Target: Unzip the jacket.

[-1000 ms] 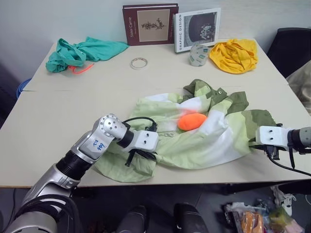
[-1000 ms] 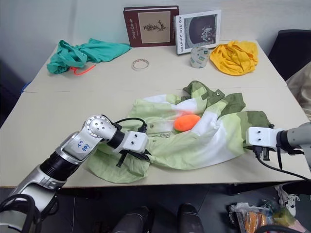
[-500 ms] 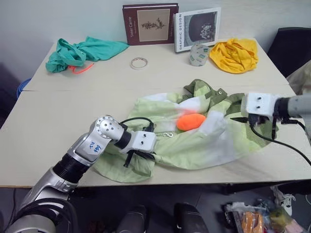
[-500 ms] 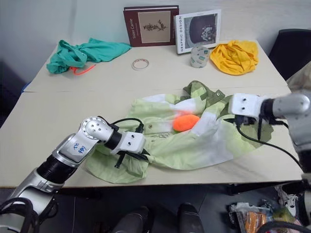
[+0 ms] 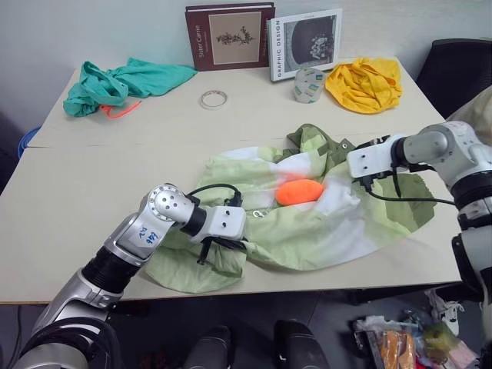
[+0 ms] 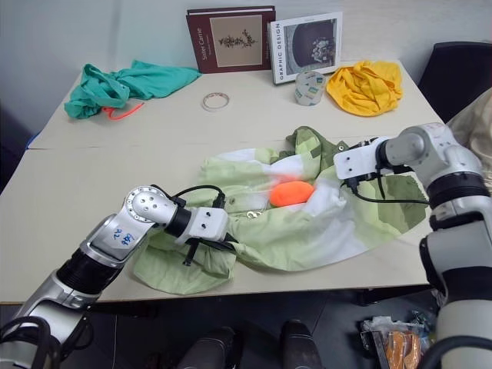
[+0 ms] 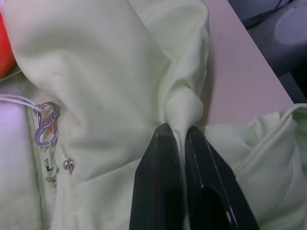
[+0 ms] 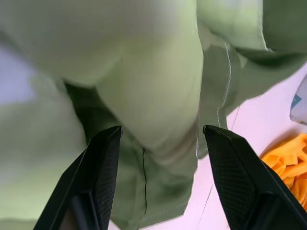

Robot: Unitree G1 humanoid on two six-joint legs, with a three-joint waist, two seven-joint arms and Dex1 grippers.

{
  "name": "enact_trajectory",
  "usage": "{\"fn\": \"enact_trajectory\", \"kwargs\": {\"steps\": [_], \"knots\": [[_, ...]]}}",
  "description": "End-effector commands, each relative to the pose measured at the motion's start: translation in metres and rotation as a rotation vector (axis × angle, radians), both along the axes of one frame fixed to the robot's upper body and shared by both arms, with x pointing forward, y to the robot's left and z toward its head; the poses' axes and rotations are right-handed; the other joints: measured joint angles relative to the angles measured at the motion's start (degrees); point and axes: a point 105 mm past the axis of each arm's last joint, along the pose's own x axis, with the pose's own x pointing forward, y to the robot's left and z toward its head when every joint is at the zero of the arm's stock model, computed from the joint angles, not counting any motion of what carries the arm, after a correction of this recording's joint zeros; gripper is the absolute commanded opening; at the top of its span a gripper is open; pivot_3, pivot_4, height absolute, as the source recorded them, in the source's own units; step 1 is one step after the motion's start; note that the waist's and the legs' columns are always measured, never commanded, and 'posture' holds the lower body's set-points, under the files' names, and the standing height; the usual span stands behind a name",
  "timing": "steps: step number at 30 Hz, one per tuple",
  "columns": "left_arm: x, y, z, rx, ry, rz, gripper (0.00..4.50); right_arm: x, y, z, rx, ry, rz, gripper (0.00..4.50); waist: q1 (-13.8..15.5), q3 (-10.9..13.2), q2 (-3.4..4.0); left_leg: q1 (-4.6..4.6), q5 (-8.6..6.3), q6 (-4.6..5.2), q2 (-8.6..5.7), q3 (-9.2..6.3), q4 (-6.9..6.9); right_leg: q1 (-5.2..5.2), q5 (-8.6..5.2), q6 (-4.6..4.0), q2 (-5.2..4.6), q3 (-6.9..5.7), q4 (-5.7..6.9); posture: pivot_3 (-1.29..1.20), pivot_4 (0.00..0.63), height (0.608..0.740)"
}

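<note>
jacket point(image 5: 307, 223) near the surface's front edge: my left end effector point(image 7: 180, 139) pinches a fold of its light green cloth, right end effector point(image 8: 160, 139) gapes above the olive cloth to grab.

Left tool point(image 7: 178, 132) is pinched closed low and bent inward; right tool point(image 8: 160, 132) hangs spread, angled down.

jacket point(image 5: 307, 223) front-centre on table point(image 5: 115, 177) | 2 books point(image 5: 265, 40) behind | tape roll point(image 5: 214, 98) between

Silver arms, white wrist housings, looping black cables, black fingers point(image 7: 158, 182), blue handwritten marks
</note>
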Motion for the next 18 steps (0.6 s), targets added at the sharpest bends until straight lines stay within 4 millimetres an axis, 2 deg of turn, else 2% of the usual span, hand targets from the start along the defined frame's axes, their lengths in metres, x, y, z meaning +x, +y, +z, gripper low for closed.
{"fn": "enact_trajectory", "kwargs": {"steps": [1, 6, 7, 9, 11, 16, 18], "knots": [[-0.001, 0.001, 0.008, -0.018, -0.036, 0.008, 0.00, 0.001, 0.003, 0.007, 0.015, 0.001, 0.013, 1.93, -0.01, 0.00, 0.00, 0.00, 0.00, 0.00, 0.00, 0.00, 0.01, 0.00, 0.00, 0.00, 0.00, 0.00, 0.00, 0.00, 0.150, 0.740], [-0.003, 0.010, 0.006, -0.003, -0.032, 0.015, 0.00, -0.011, 0.002, 0.010, 0.076, 0.090, 0.030, 0.19, 0.01, 0.00, 0.00, 0.00, 0.00, 0.00, -0.02, -0.01, 0.04, 0.01, 0.00, 0.00, 0.01, 0.00, 0.03, 0.00, 0.150, 0.740], [-0.003, 0.012, 0.006, 0.003, -0.031, 0.015, 0.00, -0.014, 0.001, 0.010, 0.080, 0.107, 0.038, 0.06, 0.00, 0.00, 0.00, 0.00, 0.00, 0.00, -0.01, -0.01, 0.04, 0.01, 0.00, 0.00, 0.01, 0.00, 0.02, 0.00, 0.150, 0.740], [-0.006, 0.026, 0.003, 0.039, -0.026, 0.010, 0.00, -0.036, -0.003, 0.009, 0.090, 0.199, 0.080, 0.06, 0.08, 0.00, 0.00, 0.00, -0.01, -0.01, 0.02, -0.02, 0.03, 0.00, 0.00, 0.00, 0.01, -0.01, 0.02, 0.00, 0.150, 0.740], [-0.008, 0.041, 0.002, 0.077, -0.026, 0.009, 0.00, -0.072, -0.005, 0.005, 0.116, 0.318, 0.101, 0.06, 0.52, -0.01, 0.02, 0.00, -0.07, -0.12, 0.09, -0.15, 0.05, 0.05, 0.00, 0.00, 0.03, -0.09, 0.03, 0.00, 0.150, 0.740], [-0.014, 0.071, -0.002, 0.138, -0.010, -0.011, 0.00, -0.184, -0.014, -0.021, 0.131, 0.645, 0.016, 0.06, 2.17, 0.05, 0.30, -0.17, -0.12, -0.12, 0.07, -0.33, 0.06, 0.01, -0.03, -0.05, 0.00, -0.19, -0.01, 0.00, 0.150, 0.740], [-0.021, 0.077, -0.003, 0.146, 0.009, -0.036, 0.00, -0.215, -0.012, -0.034, 0.165, 0.698, -0.029, 0.06, 2.08, 0.04, 0.26, -0.05, -0.13, -0.09, 0.09, -0.32, 0.10, 0.19, -0.03, -0.05, -0.04, -0.23, -0.22, 0.00, 0.150, 0.740]]}}
